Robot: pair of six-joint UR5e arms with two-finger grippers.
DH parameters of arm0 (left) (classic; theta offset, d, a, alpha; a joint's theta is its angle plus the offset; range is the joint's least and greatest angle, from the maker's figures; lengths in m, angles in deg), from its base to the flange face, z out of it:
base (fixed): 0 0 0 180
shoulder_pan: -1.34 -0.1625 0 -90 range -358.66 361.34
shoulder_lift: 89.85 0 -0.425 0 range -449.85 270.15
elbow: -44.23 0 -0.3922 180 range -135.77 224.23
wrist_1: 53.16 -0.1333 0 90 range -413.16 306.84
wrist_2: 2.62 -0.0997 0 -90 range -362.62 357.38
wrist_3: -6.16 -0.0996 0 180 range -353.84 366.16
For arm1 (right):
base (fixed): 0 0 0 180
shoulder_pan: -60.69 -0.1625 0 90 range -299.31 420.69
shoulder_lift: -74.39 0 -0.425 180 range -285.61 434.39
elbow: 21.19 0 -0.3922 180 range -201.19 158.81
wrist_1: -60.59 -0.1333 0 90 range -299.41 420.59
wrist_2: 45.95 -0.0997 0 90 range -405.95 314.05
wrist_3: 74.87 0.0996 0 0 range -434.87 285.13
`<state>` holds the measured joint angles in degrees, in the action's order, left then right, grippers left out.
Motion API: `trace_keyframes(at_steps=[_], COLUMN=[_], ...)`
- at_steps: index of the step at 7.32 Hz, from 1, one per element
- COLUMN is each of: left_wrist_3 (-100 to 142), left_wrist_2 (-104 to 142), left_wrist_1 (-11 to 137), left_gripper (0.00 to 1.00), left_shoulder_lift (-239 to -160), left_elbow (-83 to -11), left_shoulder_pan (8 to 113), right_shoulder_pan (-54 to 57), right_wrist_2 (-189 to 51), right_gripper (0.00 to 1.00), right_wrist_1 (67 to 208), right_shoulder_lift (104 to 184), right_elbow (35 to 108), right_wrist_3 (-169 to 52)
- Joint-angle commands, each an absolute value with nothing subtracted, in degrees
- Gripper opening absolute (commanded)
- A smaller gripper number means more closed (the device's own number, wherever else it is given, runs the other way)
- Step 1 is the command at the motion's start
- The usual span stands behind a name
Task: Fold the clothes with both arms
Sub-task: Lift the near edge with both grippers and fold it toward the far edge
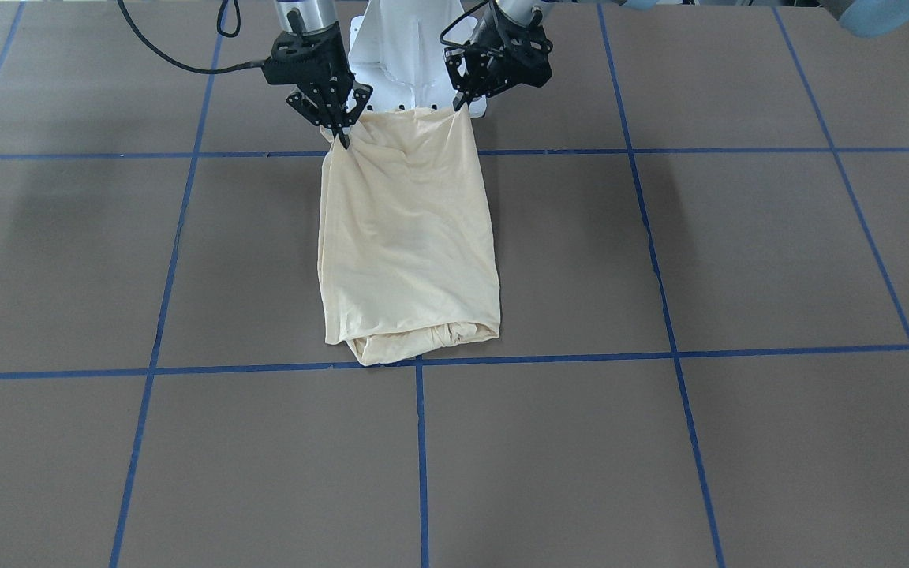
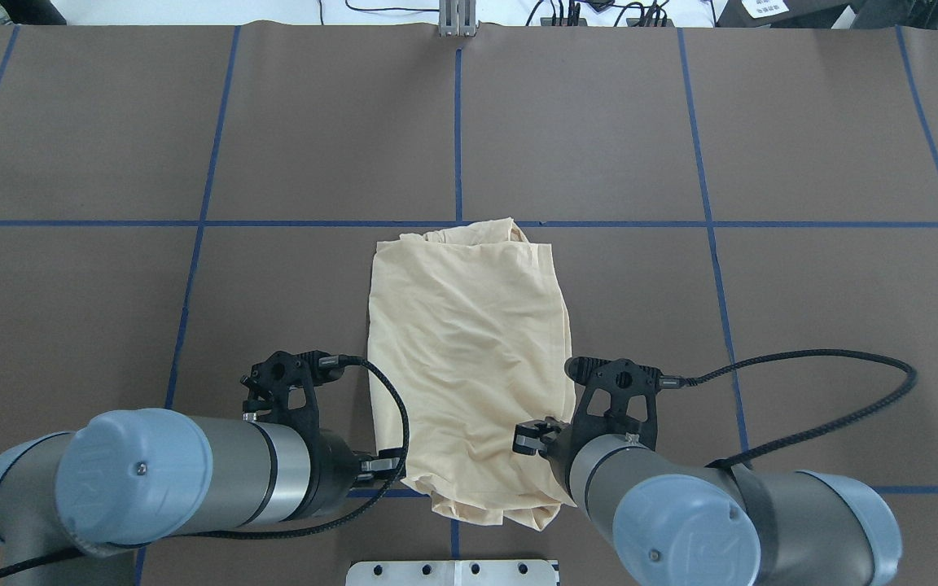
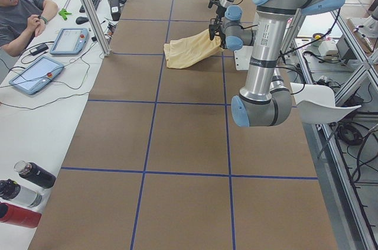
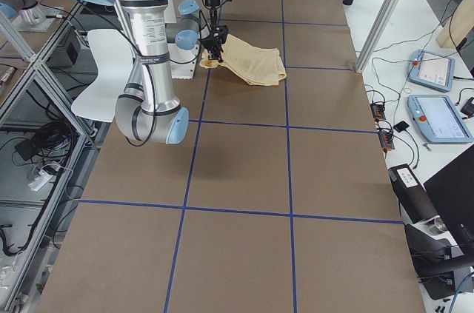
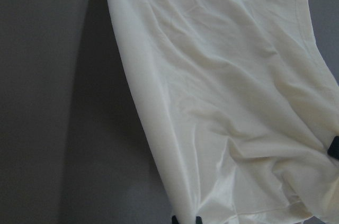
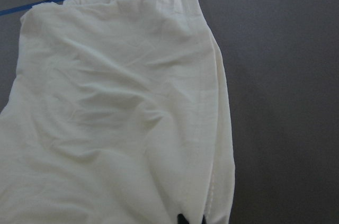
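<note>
**Well, the shirt (image 1: 407,244) is held up by two corners**

Standing by the brown surface (image 1: 660,260), I see the pale cream shirt folded into one long strip that runs straight out from the robot. Its far end lies bunched on the surface, right at a crossing of the blue tape lines (image 1: 549,359). The end nearest the robot is raised off the surface and stretched between the two hands, just in front of the white base (image 1: 399,63).

The left hand (image 1: 464,101) is closed tight on one near corner of the cloth, its fingers pinched together with fabric between them. The right hand (image 1: 342,136) is clamped the same way on the other near corner, a little lower, so that corner sags into a small gathered point. Each wrist camera shows dark fingertips (image 6: 183,218) nipping the hem at the bottom of its picture, with creased cloth sloping away beyond.

The left arm (image 2: 192,480) and the right arm (image 2: 681,521) reach in close together, one on either side of the strip. A person (image 3: 23,10) sits at a side desk across from the robot, toward its right.
</note>
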<state>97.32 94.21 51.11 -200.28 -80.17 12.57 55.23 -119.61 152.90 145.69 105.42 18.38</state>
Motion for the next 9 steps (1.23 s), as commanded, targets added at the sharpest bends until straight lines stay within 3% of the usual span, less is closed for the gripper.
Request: trace_keyframes(at_steps=[1, 3, 9], left_wrist_3=[97.13, 92.76, 83.34], left_wrist_2=[94.67, 94.85, 94.59], left_wrist_1=[47.92, 46.60, 46.60], left_gripper=[0.00, 0.00, 0.00], left_shoulder_lift=[-200.76, -201.81, -208.93], left_elbow=[-81.81, -81.20, -67.41], left_shoulder_pan=[11.97, 17.30, 30.24], right_shoulder_pan=[56.13, 50.09, 37.15], right_wrist_2=[-119.08, -120.13, -124.17], right_gripper=[0.00, 0.00, 0.00], right_wrist_1=[155.69, 155.86, 155.25], right_shoulder_lift=[145.49, 141.82, 132.24], right_elbow=[107.75, 103.03, 89.32], right_wrist_3=[18.73, 17.42, 10.83])
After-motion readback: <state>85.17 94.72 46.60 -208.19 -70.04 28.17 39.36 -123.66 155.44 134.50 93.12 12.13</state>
